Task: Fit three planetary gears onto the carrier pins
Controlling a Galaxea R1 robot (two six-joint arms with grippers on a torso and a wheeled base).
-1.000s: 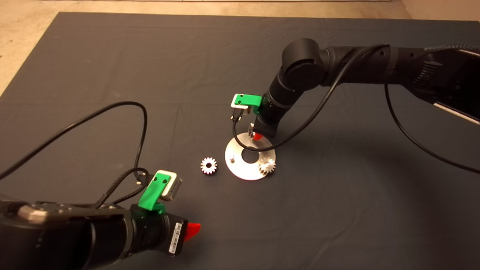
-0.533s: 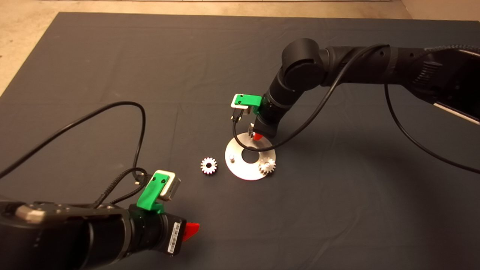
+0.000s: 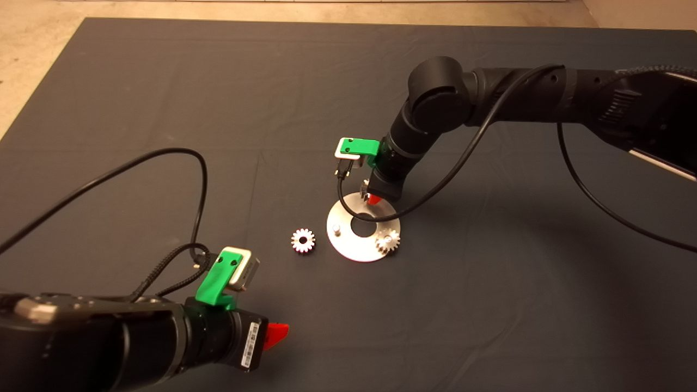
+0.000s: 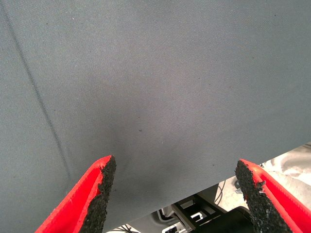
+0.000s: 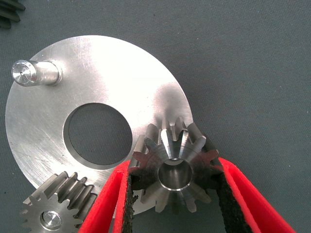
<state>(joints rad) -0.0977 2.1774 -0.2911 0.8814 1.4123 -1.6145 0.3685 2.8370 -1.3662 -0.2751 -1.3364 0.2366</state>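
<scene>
we find the gear (image 5: 176, 174) in play clamped between the right gripper (image 3: 372, 197) pads, held over the far rim of the disc (image 3: 355, 247) at mid-frame in the head view; its bore shows a shiny round face inside, which we judge to be the pin top, so the gear looks to be on or just entering that pin, though we cannot tell how far down it sits. a second gear (image 3: 388, 241) is already seated on its pin at the disc's lower right edge. the third gear (image 3: 303, 240) lies flat on the mat (image 3: 163, 81) just left of the disc, untouched, near the bare pin (image 3: 336, 229) on the disc's left side. over the last second the right gripper has not shifted noticeably and keeps its clench; the left arm has hardly moved either. we read that as a slow seating step, with one gear done, one in hand, one waiting. the left gripper (image 4: 177, 194) hangs spread wide and empty at lower left of the head view, over bare mat. the held gear's pin is hidden in the head view by the right gripper.
</scene>
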